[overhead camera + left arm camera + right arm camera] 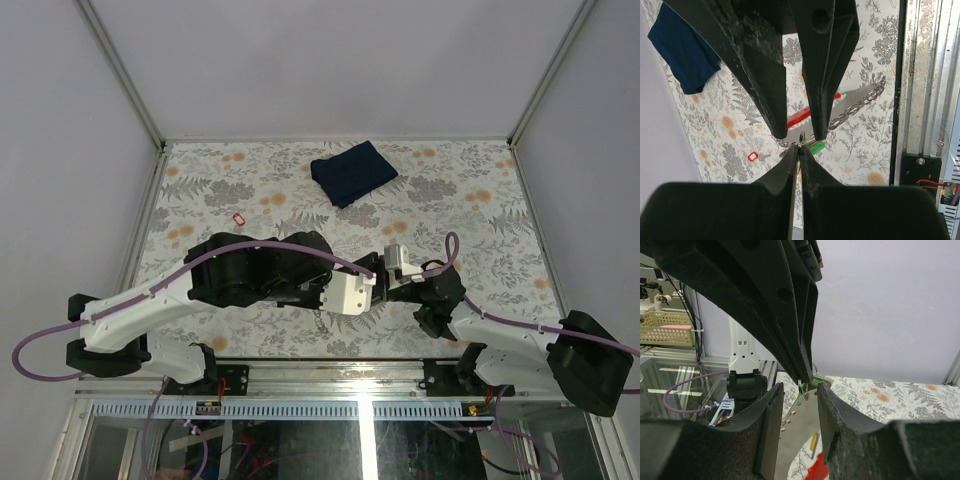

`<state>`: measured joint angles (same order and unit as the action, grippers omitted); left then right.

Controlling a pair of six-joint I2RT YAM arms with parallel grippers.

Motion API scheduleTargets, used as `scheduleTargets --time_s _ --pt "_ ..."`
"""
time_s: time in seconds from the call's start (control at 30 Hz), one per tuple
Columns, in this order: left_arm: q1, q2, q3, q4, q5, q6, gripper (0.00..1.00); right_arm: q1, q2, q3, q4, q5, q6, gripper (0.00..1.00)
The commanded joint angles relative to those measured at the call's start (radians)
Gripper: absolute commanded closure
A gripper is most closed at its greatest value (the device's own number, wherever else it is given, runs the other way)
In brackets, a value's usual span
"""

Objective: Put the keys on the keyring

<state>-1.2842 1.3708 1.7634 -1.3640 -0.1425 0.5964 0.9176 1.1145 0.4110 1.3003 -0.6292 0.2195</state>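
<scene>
Left fingers (pixel 784 172) are fully closed, tips pinched on a thin metal bit of the keyring (pixel 860 102), held up off the bench (pixel 470 230) near its front edge, between the two arms. Can't tell exactly which part of it is in the pinch.

Right fingers (pixel 771 435) are apart and straddle the left tips, one either side. Nothing is gripped between them that I can see.

- green key (pixel 816 146): right at the left tips, touching or just beside them. In the right wrist view it shows as green bits at the same spot, next to a small metal loop.
- keyring links run from the pinch point out past the right fingers, then sag.
- red tag (pixel 801 116): on the keyring, seen between the right fingers from the left wrist. It is low in the right wrist view, below the pinch.
- yellow key (pixel 813 440): a thin yellow-orange sliver below the gap between the right fingers, just above the red tag. Can't tell if it hangs from the keyring or lies on the bench.

Farther out:
- small red loop (pixel 237 218) lies flat on the floral bench, left of centre, well apart from both arms.
- folded dark blue cloth (pixel 352 172) sits toward the back of the bench, roughly centred, clear of everything else.
</scene>
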Motion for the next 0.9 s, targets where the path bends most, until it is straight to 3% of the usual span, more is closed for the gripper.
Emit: scheduleTargets --time_s 0.0,0.47,0.7,0.87 --pt "-0.003 0.002 0.040 -0.004 -0.028 -0.002 1.00 0.021 0.024 0.052 0.078 0.007 -0.025 0.61" --pt "-0.003 0.002 0.038 -0.001 -0.020 -0.016 1.00 0.031 0.036 0.076 0.033 0.023 -0.069 0.76" --pt "-0.004 -0.005 0.038 0.014 -0.031 -0.023 1.00 0.032 0.032 0.076 0.017 0.026 -0.067 1.00" --pt "-0.003 -0.030 0.030 0.050 -0.046 -0.062 0.97 0.032 -0.005 0.060 0.006 0.066 -0.082 1.00"
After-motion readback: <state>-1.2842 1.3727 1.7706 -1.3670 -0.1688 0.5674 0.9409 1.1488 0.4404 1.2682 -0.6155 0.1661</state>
